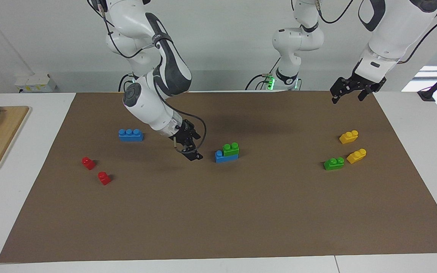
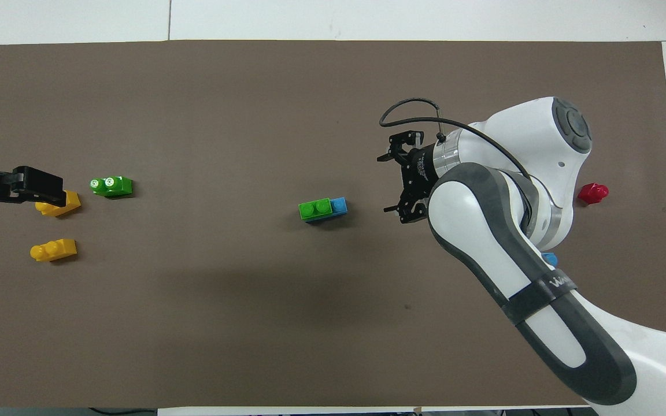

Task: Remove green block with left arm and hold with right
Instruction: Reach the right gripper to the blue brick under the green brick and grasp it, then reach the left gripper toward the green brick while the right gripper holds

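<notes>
Right end effector (image 1: 190, 146) open, empty, well above the mat, nearing the blue brick (image 1: 226, 156), not touching. Left end effector (image 1: 349, 90) open, waiting up by the mat's edge at its own end. Green block (image 1: 231, 149) sits pressed onto the blue brick, mid-surface. Looks light, rigid, glossy plastic: pinch its flat side walls below the studs, clamp the blue base to hold

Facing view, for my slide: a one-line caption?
Right pincer open nearing green block stacked on blue brick; left pincer waits.
</notes>
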Robot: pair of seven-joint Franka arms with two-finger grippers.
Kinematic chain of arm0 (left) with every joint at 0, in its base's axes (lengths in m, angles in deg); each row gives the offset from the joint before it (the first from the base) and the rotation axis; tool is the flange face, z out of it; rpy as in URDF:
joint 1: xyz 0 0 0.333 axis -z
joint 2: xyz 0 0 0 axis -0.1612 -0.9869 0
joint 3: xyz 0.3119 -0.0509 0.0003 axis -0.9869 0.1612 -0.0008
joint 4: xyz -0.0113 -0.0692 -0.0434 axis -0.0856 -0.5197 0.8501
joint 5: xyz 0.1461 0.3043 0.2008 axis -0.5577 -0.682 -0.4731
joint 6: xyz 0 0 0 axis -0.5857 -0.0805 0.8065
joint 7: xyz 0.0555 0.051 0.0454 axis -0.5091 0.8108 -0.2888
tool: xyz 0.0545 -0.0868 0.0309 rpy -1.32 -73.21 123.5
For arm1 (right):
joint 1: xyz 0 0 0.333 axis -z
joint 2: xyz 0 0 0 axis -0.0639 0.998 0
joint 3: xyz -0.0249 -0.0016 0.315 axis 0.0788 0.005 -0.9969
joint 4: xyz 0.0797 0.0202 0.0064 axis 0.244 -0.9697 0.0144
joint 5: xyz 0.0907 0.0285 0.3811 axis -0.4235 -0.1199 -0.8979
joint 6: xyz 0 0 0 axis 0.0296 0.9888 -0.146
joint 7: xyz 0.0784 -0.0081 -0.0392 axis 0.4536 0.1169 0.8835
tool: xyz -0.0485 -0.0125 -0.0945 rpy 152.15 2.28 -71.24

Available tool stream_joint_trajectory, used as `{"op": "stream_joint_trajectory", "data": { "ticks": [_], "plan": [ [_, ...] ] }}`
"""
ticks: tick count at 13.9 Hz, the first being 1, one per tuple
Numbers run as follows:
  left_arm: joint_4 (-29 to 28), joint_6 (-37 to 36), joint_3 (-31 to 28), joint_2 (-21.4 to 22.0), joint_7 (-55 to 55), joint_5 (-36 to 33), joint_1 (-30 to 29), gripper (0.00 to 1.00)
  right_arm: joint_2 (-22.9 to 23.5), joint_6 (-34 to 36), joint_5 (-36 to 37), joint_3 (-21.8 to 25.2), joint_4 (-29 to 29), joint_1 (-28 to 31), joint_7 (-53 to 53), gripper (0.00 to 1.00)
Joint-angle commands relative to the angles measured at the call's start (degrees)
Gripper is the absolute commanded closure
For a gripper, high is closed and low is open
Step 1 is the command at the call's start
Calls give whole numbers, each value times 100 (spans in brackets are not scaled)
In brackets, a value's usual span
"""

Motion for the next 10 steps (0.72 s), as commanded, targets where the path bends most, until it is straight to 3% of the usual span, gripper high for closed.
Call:
{"op": "stream_joint_trajectory", "data": {
  "ticks": [1,7,10],
  "plan": [
    [-112,16,-63,110,-72,69,30,0,153,-245,-227,4,0,-135,-75,0],
    [-120,-107,-63,128,-29,69,65,0,443,-544,-315,4,-26,-365,-75,0],
    [-392,-213,-10,268,233,78,126,0,549,-640,-315,4,-35,-373,-66,0]
  ]
}}
